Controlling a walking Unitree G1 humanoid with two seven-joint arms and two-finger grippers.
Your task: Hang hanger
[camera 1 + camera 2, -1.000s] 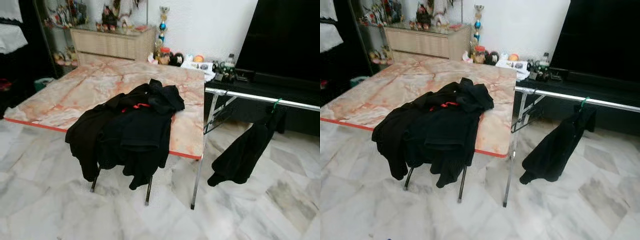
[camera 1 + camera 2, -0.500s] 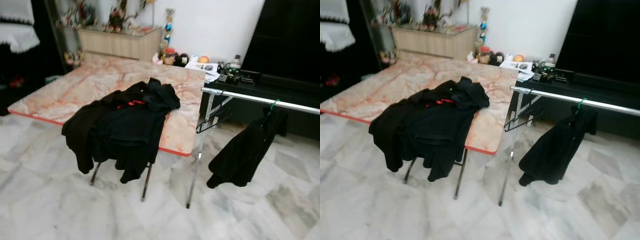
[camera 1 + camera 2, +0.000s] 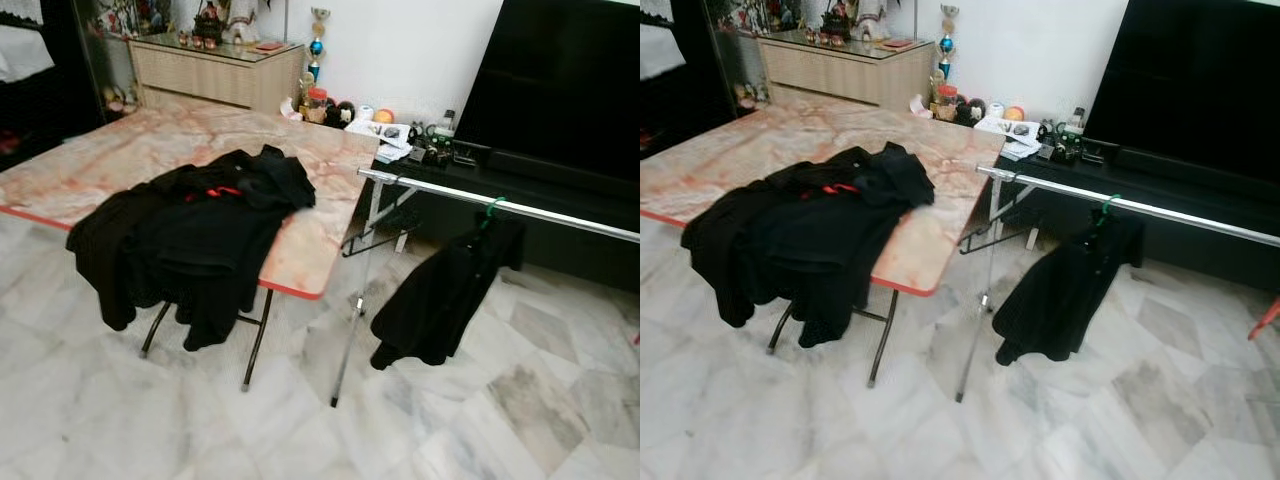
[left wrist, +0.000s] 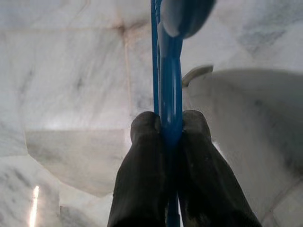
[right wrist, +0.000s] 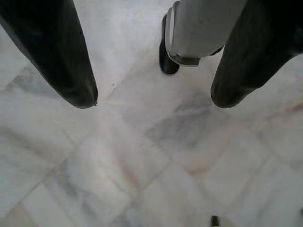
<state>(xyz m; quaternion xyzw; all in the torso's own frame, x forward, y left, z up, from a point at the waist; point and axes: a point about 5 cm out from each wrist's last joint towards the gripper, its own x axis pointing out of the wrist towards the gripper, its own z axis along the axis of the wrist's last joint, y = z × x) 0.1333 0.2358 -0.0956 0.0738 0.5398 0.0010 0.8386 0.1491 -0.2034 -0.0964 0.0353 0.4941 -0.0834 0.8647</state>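
While pointed down at the marble floor [image 4: 71, 71], left gripper [image 4: 169, 125] clamped on a blue hanger [image 4: 169, 75]. Farther right, black clothes [image 3: 190, 235] heaped on a marble table [image 3: 110, 160], then a metal rail [image 3: 500, 203] carrying one hung black garment [image 3: 440, 295]. Right gripper [image 5: 154, 99] spread wide above bare floor.

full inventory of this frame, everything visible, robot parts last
blue hanger: 1, blue, clamped in the left end effector
marble table: 1, pink-orange, left of the rail
black clothes pile: 1, black, draped over the table's near edge
clothes rail: 1, silver, right of the table
hanging garment: 1, black, on a green hanger on the rail
empty hanger: 1, black, at the rail's left end
TV: 1, black, behind the rail
sideboard: 1, beige, far wall
left end effector: shut on the hanger, above the floor
right end effector: open, above the floor
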